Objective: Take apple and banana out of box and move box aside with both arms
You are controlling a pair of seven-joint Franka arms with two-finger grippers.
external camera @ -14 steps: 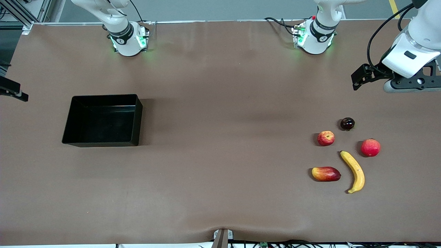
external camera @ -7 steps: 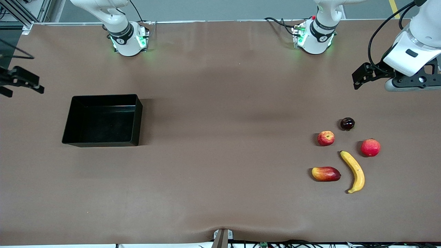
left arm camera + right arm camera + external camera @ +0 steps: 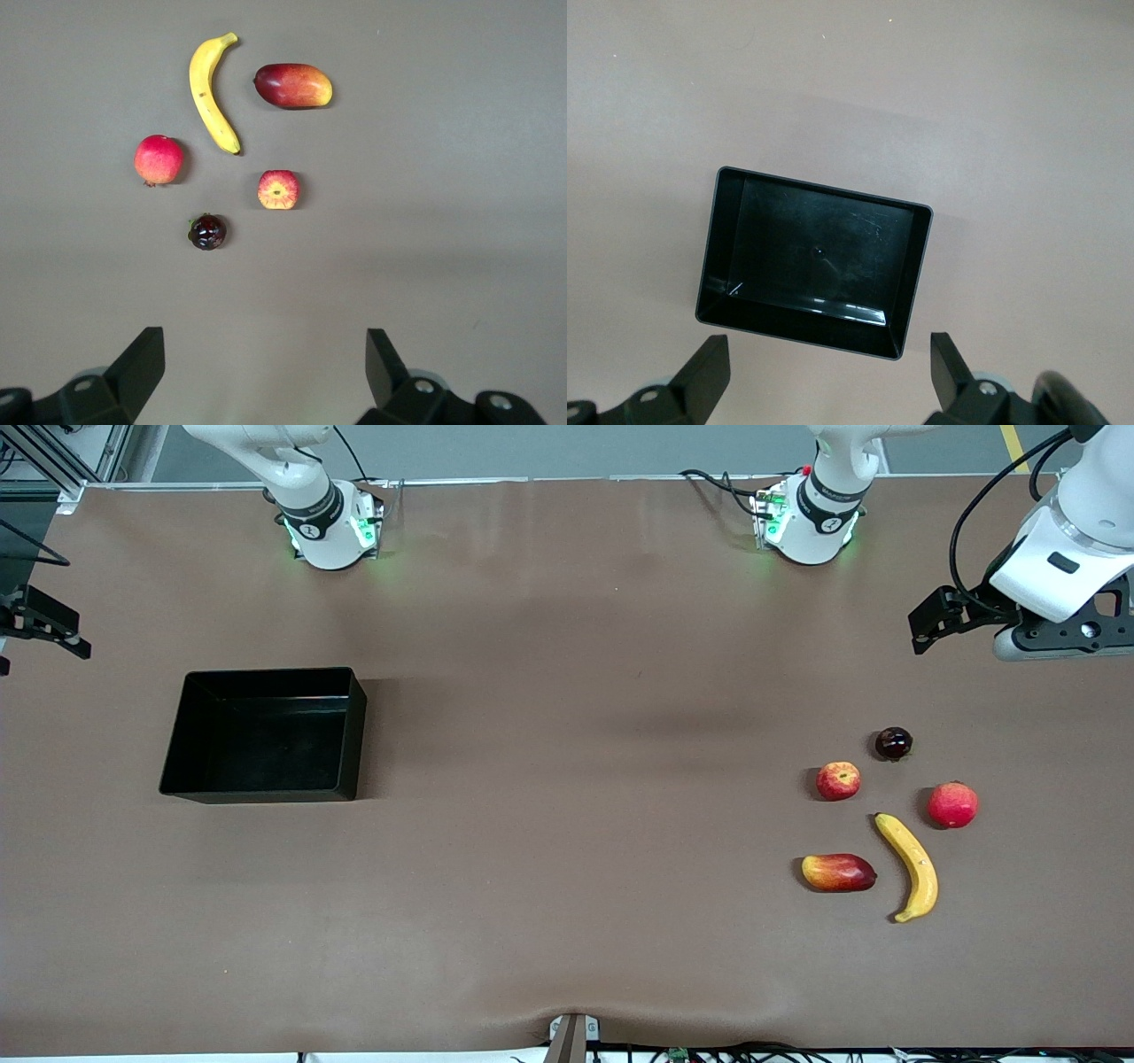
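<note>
The black box [image 3: 257, 790] stands empty toward the right arm's end of the table. The yellow banana [image 3: 909, 865] and the small streaked apple [image 3: 838, 780] lie toward the left arm's end, apart from each other. My left gripper [image 3: 264, 372] hangs open high over bare table, farther from the front camera than the fruits, and looks down on the banana [image 3: 209, 93] and apple [image 3: 278, 189]. My right gripper [image 3: 830, 376] is open in the air beside the box [image 3: 797, 319]. Neither gripper holds anything.
Beside the task's fruits lie a larger plain red fruit [image 3: 953, 804], a red-and-yellow mango [image 3: 838, 872] and a small dark round fruit [image 3: 894, 743]. Brown table surface stretches between the box and the fruits.
The right arm's hand has shifted a little at its end of the table. The left arm's hand has stayed about where it was. Fruits and box have not moved.
</note>
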